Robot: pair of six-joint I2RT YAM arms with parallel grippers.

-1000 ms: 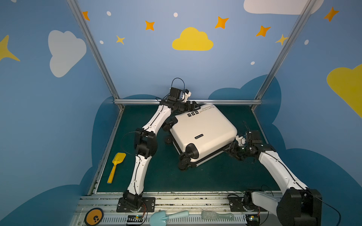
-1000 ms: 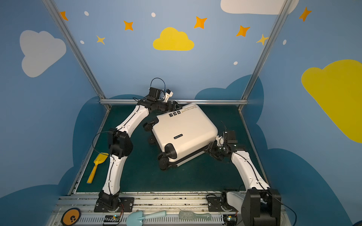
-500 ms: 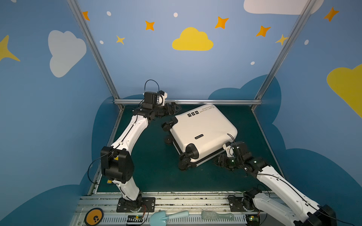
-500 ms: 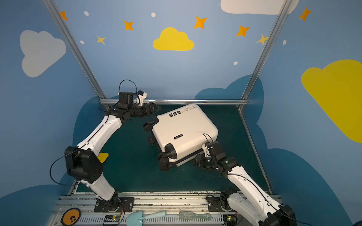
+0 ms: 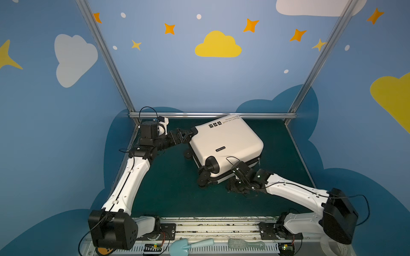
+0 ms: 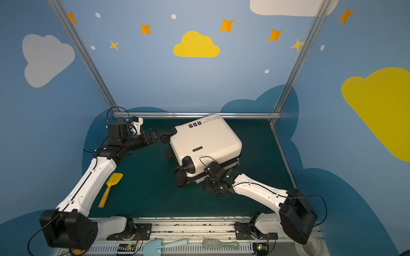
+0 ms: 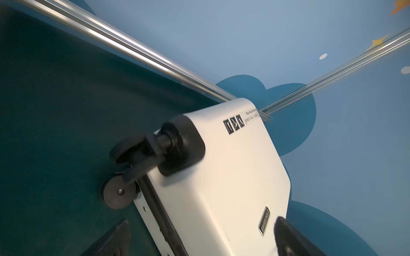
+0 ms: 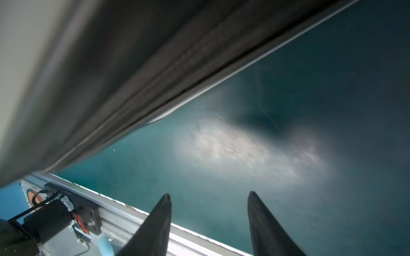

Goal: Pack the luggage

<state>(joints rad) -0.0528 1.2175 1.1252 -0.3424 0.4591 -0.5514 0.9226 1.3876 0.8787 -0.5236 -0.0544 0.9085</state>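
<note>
around the closed luggage (image 5: 226, 141) we see left jaws and right jaws newly shifted, spread, empty; packing seems unstarted

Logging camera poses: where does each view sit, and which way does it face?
Top views: high at the front, looking down toward back wall; luggage on table, left arm and right arm.
Left wrist: on left arm, facing luggage's wheeled corner; left gripper jaws open.
Right wrist: low beside luggage's zipper edge, facing table; right gripper jaws open.
Shared: black stickers in top and left wrist views.
</note>
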